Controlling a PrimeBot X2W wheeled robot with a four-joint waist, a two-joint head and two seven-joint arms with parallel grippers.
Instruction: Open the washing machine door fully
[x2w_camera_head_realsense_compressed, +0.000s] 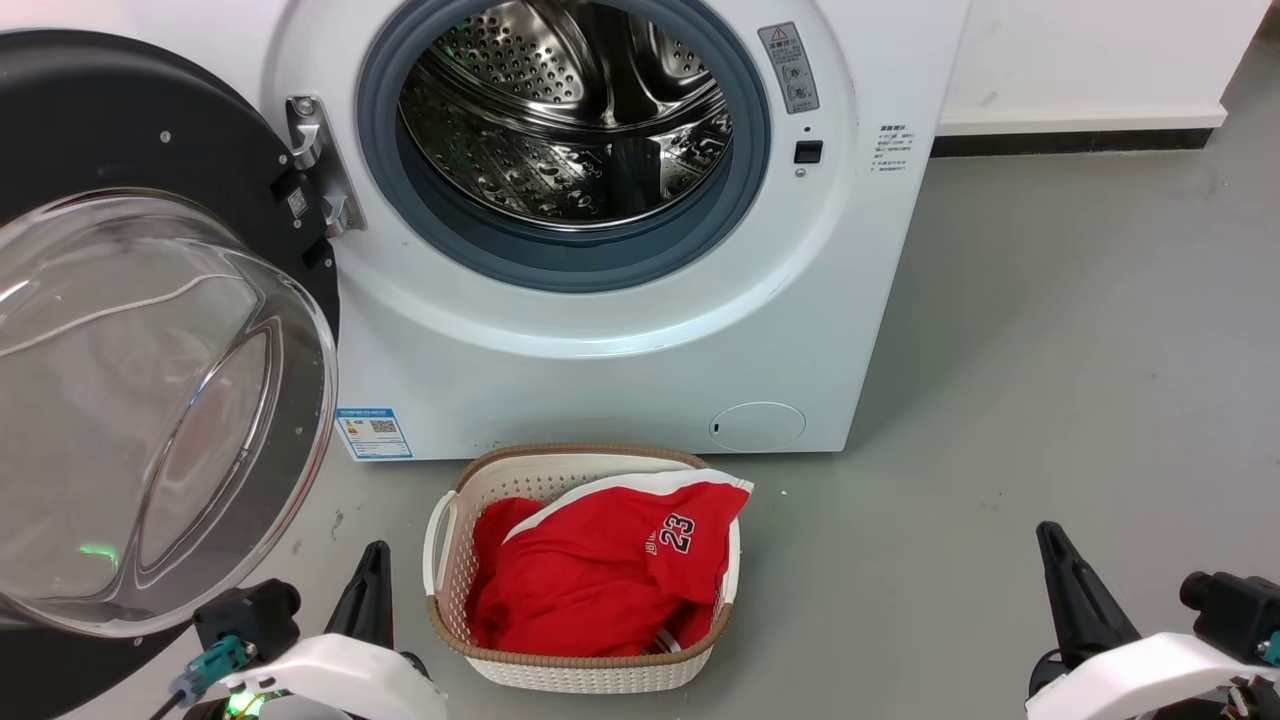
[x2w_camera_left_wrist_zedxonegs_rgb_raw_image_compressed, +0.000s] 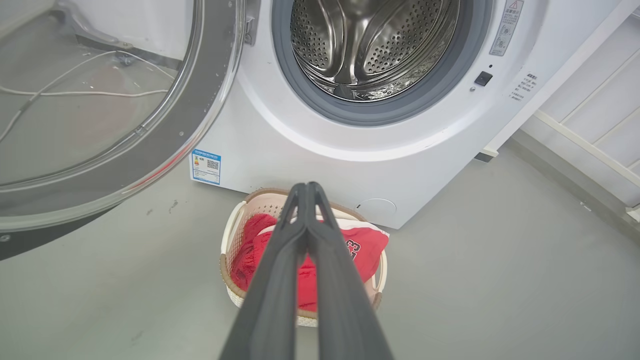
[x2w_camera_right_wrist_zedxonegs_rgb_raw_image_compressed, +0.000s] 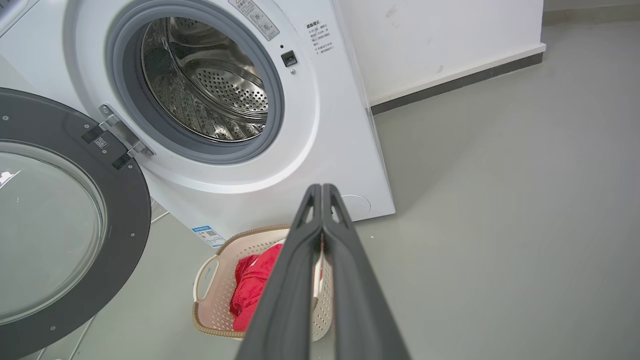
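Door open wide, grippers clear.
The washing machine door (x2w_camera_head_realsense_compressed: 150, 330) stands left of the drum (x2w_camera_head_realsense_compressed: 570, 110) on its hinge (x2w_camera_head_realsense_compressed: 318, 165); left gripper (x2w_camera_left_wrist_zedxonegs_rgb_raw_image_compressed: 303, 187) and right gripper (x2w_camera_right_wrist_zedxonegs_rgb_raw_image_compressed: 321, 187) are pinched closed, empty. For any remaining travel, push the black rim (x2w_camera_head_realsense_compressed: 130, 110) far from the hinge.

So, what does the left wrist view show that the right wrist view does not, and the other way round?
Left wrist view, not the right: the left hand, shut, and the printed number on the red shirt. Right wrist view, not the left: the right hand, shut, and the small label beside the door hinge. Both share the washing machine door standing open, the steel drum, the blue sticker low on the machine, and the basket on the floor in front.
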